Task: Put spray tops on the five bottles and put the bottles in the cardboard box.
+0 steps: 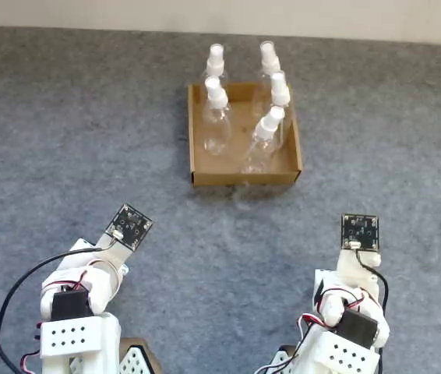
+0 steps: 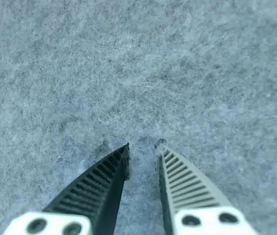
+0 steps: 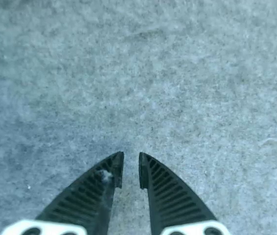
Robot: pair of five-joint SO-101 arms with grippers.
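Bottles (image 1: 216, 132), all five of them, are in the cardboard box (image 1: 244, 178), and each one wears a white spray top (image 1: 215, 56). Two stand by the far wall of the box, one at either side. A third stands upright nearer the front on the left, with a fourth across from it on the right. The fifth bottle (image 1: 259, 152) is tilted at the front right, its top leaning toward the far right corner. The box sits on the grey felt worktop (image 1: 65, 156), toward the far side and about midway across.

One of my arms (image 1: 88, 300) and the other arm (image 1: 353, 312) are at the near edge of the worktop, one to each side, both well apart from the box.

My left jaws, one black finger (image 2: 104, 183) and one pale finger (image 2: 182, 181), point down at bare felt. A narrow gap separates their tips and they hold nothing. My right jaws, both fingers dark, also stand slightly parted over the felt, the gap narrower, with nothing gripped. I cannot tell whether either pair's tips touch the felt.
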